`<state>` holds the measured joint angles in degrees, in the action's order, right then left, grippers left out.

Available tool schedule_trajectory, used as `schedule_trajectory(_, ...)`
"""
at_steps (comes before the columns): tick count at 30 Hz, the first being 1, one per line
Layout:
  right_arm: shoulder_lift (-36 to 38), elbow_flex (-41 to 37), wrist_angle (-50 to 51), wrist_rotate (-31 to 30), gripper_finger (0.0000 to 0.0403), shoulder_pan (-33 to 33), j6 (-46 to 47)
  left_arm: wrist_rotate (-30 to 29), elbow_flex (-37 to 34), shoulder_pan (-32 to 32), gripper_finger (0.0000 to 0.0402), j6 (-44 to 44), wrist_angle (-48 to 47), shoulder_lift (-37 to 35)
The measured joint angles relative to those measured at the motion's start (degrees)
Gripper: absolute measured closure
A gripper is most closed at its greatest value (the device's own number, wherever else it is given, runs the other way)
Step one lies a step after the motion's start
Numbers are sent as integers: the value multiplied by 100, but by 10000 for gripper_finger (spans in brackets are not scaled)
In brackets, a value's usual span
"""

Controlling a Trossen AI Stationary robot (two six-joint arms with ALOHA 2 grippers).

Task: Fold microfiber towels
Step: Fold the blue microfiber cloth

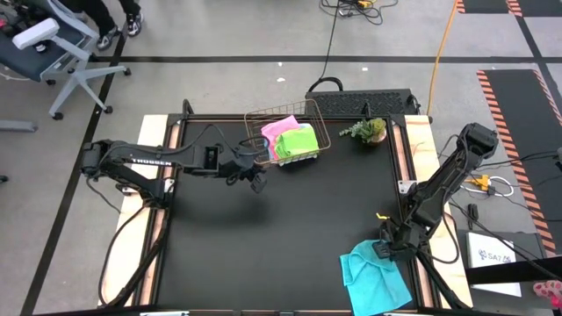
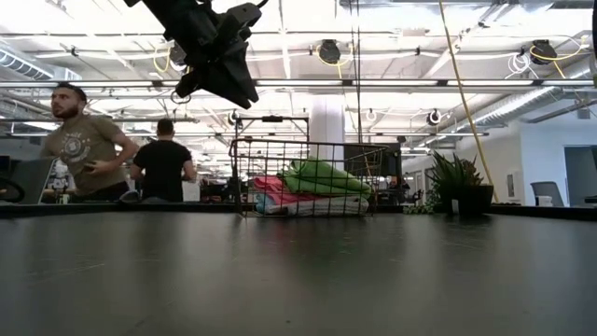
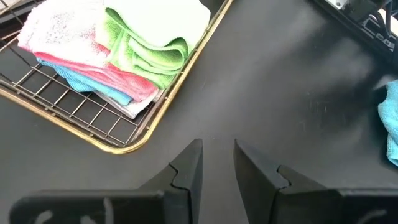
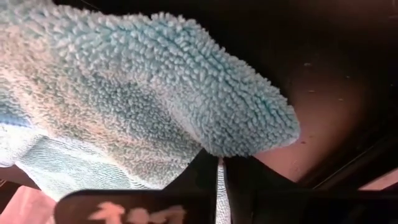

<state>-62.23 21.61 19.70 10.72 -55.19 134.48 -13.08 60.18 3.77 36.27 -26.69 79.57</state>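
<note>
Closest to the right wrist camera, a cyan towel (image 4: 155, 93) fills the view, its fuzzy edge pinched between the closed fingers of the right pincer (image 4: 219, 163); the high view places this towel (image 1: 373, 274) at about five o'clock on the black worktop (image 1: 290, 228), partly over its front edge. The left wrist view shows the stack in the copper basket (image 3: 118, 140): lime green towel (image 3: 149, 43) over pink (image 3: 112, 74), cyan and white-grey layers. The left pincer (image 3: 217, 165) hangs empty, fingers slightly apart, beside the basket near eleven o'clock. The low view adds an open office with two people (image 2: 89, 145) behind; a plant (image 1: 369, 130) stands near one o'clock.
</note>
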Motion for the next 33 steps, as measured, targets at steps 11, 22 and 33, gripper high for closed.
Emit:
schedule_trajectory(11, 347, 151, 176, -656, 401, 388, -507, -5, 0, -184, 311, 225, 53, 1)
schedule_trajectory(22, 742, 212, 142, -2324, 402, 703, -1047, -260, -378, -1206, 311, 544, 2096, 989)
schedule_trajectory(33, 559, 212, -1404, -2597, 402, 1821, -2751, 256, -330, -1360, 311, 924, 2424, 1670)
